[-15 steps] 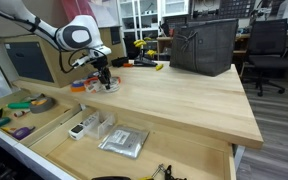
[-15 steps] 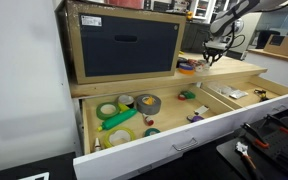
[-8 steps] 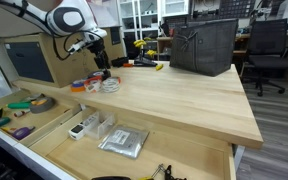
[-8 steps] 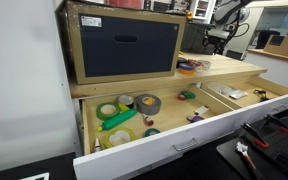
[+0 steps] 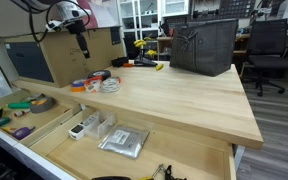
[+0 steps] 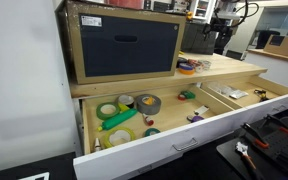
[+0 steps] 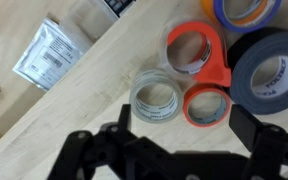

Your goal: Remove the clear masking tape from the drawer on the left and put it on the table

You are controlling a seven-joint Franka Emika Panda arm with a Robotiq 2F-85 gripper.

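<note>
The hand (image 5: pixel 81 42) has risen away, spread and empty, leaving the clear masking tape (image 7: pixel 156 98) lying with the other rolls on the bench (image 5: pixel 174 100), so the task looks done.

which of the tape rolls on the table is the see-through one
The clear masking tape, the whitish translucent ring leftmost in the wrist view; the orange rolls and dark grey roll beside it are opaque.

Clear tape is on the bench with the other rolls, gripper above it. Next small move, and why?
Probably just back the arm off toward rest and stop, with no regrasp. In the wrist view the clear masking tape lies flat on the table, right beside the orange rolls. The gripper hovers above it, open and empty, so the placement looks done.
</note>
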